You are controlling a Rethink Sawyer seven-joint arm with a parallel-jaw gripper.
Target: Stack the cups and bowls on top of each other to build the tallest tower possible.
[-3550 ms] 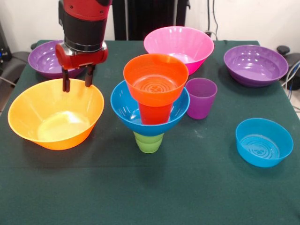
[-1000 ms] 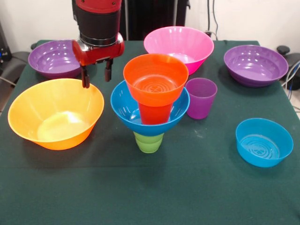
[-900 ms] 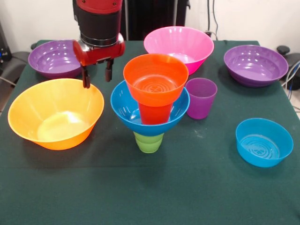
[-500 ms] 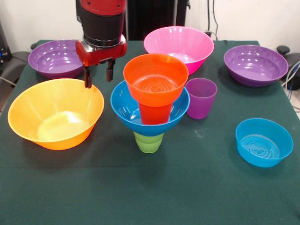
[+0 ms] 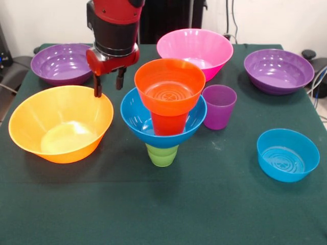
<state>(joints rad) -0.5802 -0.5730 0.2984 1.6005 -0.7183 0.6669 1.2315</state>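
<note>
Your gripper [image 5: 109, 86] hung empty with its fingers spread, over the far rim of the yellow bowl [image 5: 60, 124], just beside the tower [image 5: 167, 109]. You needed to travel wide of that stack, since any brush could topple it.

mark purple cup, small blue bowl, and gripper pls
purple cup [image 5: 219, 108]: front view, on its outer wall.
small blue bowl [image 5: 287, 154]: front view, on its inner floor.
gripper [image 5: 109, 85]: front view, midway between its fingertips, open.
</note>
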